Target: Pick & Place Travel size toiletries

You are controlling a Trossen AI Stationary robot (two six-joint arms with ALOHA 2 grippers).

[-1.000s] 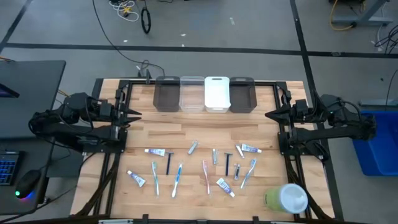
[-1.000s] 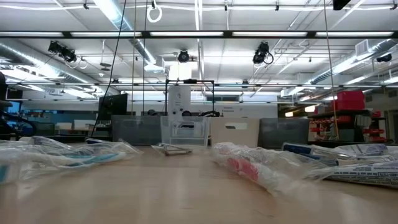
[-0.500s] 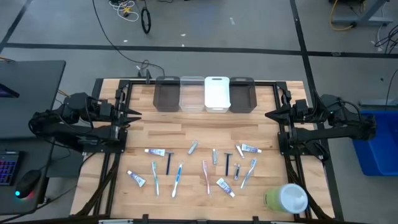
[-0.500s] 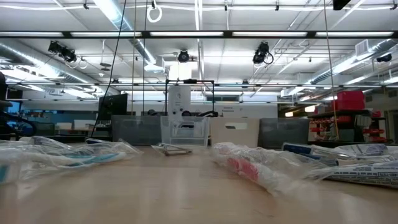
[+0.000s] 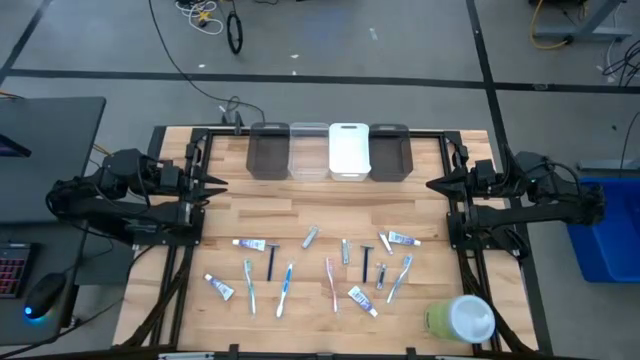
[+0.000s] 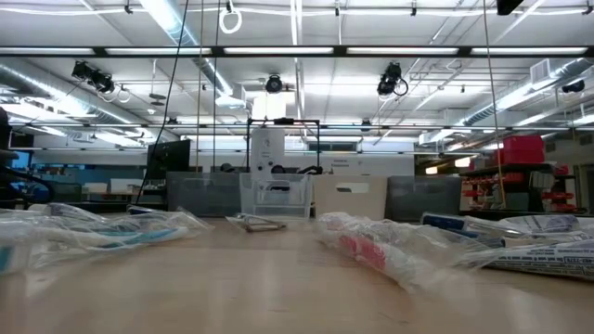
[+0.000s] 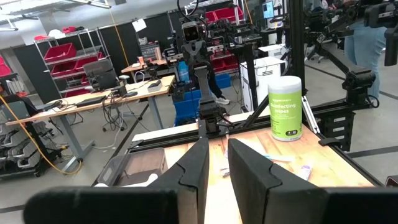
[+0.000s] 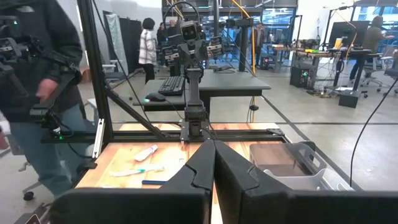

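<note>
From above, the travel size toiletries (image 5: 315, 268) lay scattered flat on the near half of the wooden table (image 5: 280, 210): toothbrushes, small tubes and black razors, each apart from its neighbours. A green-and-white round container (image 5: 460, 319) stood at the near right corner. The low view showed what the overhead one did not: each item sat in a crinkled clear wrapper (image 6: 390, 249), and the room's ceiling lights ran off behind.

Farther back, the left gripper (image 5: 218, 184) rested at the table's left edge and the right gripper (image 5: 432, 185) at its right edge, both pointing inward and well apart from the toiletries. The left wrist view showed its fingers (image 7: 196, 163) a small gap apart with nothing between them; the right wrist view showed its fingers (image 8: 200, 165) pressed together, empty, and a person (image 8: 37, 81) standing beside the table.

At the far edge stood four bins (image 5: 328, 152) in a row.
</note>
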